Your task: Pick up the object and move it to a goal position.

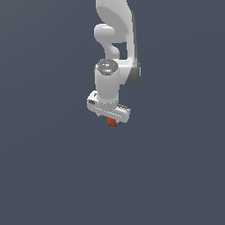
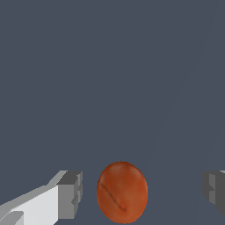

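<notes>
**Ball sat between spread fingers, not yet clamped**

In the exterior view you had the white arm (image 1: pixel 115 41) reaching straight down over a plain dark grey surface (image 1: pixel 48 176), with the hand (image 1: pixel 112 119) at its lower end. The orange-red ball (image 1: pixel 112 122) peeked out just beneath the hand's white body, partly hidden by it. No edges or corners of the surface showed in either view, so you could place the ball only by the hand: directly under it, roughly centred.

Your wrist view was clearer. The ball (image 2: pixel 122 192) lay between the two grey fingertips (image 2: pixel 70 194), with bare surface visible on both sides of it. It sat nearer the finger on the white-armed side than the other one (image 2: pixel 214 190), but touched neither. The hand (image 2: pixel 143 192) was therefore spread wide, wider than the ball, and gripping nothing. A thin dark line crossed the ball's smooth skin.
</notes>
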Available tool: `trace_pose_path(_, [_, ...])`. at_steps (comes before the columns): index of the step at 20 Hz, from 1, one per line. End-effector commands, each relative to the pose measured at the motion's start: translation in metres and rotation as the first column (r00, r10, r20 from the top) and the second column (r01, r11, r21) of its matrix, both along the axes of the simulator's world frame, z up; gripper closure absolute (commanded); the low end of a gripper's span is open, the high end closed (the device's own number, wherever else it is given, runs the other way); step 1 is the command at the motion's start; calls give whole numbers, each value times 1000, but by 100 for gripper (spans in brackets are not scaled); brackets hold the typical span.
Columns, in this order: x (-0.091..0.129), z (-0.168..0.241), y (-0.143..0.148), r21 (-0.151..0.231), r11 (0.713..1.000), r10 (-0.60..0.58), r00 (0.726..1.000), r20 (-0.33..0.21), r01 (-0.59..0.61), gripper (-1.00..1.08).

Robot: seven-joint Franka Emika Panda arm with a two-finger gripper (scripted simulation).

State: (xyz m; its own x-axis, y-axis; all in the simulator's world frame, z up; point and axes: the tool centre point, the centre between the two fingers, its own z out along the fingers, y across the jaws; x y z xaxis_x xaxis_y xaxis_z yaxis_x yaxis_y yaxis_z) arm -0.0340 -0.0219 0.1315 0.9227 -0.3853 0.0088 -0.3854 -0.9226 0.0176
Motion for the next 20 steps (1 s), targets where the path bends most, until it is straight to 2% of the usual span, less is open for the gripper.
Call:
trace_pose_path(1, [-8,-6,5,4,998,-65,998,1,65,-92])
trace_pose_path(11, [-39,-25,21,16,955,-296,955,0,296,-92])
trace_pose_path(20, [-55,-33,28,19,916,-401,916,-1,401,-92])
